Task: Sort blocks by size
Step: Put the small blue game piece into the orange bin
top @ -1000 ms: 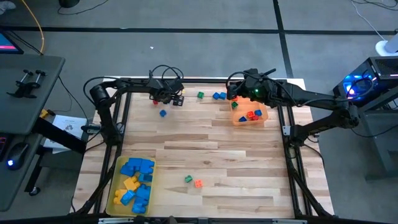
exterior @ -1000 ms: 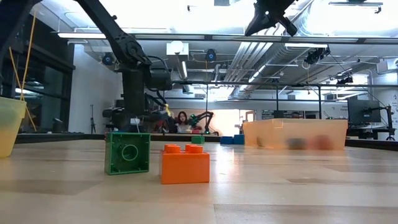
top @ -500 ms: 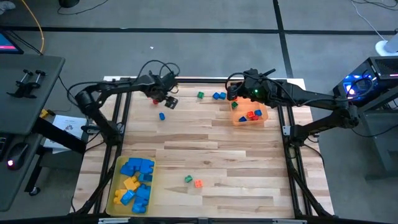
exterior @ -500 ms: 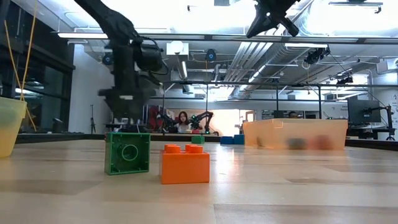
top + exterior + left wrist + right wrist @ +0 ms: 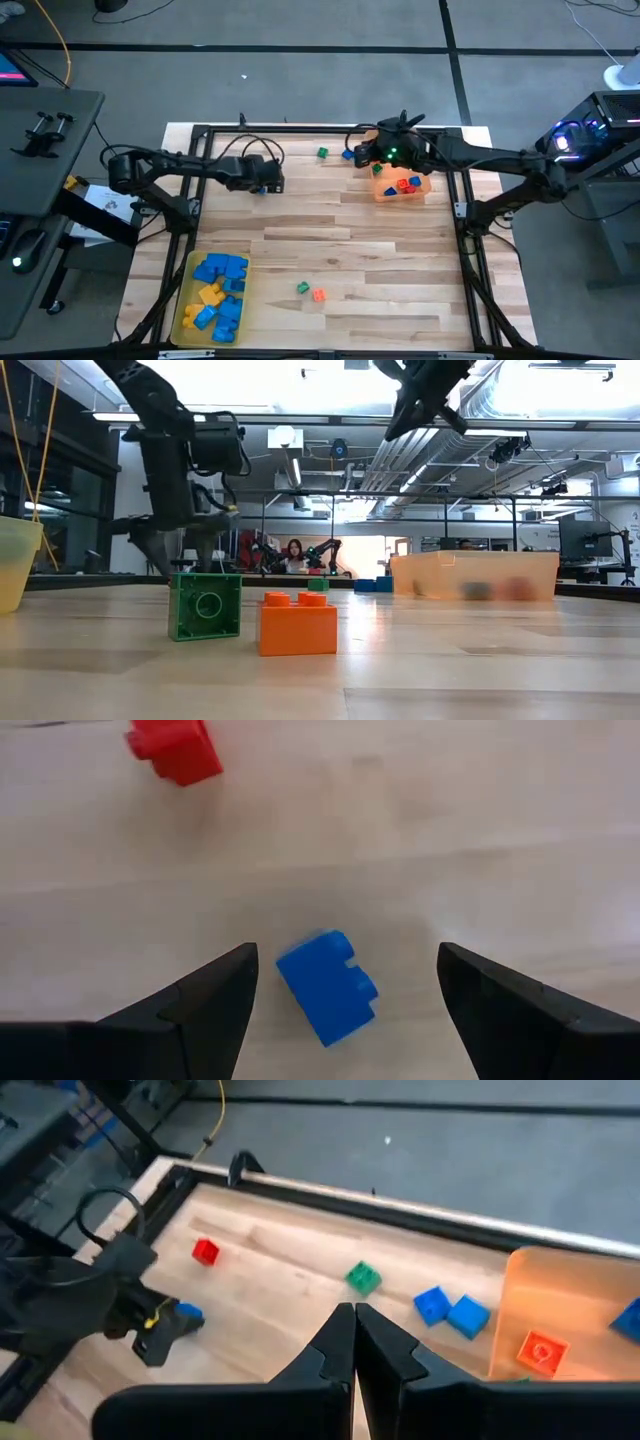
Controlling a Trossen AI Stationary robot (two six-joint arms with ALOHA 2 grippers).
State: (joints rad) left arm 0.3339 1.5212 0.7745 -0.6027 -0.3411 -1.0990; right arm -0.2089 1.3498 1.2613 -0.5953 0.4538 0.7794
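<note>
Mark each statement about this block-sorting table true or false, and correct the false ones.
1. The left tool is open over a small blue block. True.
2. The right tool is open. False: its fingers are shut together.
3. The yellow tray holds blue and yellow blocks. True.
4. The orange tray sits at the table's near left corner. False: it sits at the far right, below the right arm.
5. A green block and an orange block lie side by side on the table. True.

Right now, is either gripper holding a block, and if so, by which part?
Nothing is held. The left gripper is open around a small blue block without touching it; the right gripper is shut and empty.
</note>
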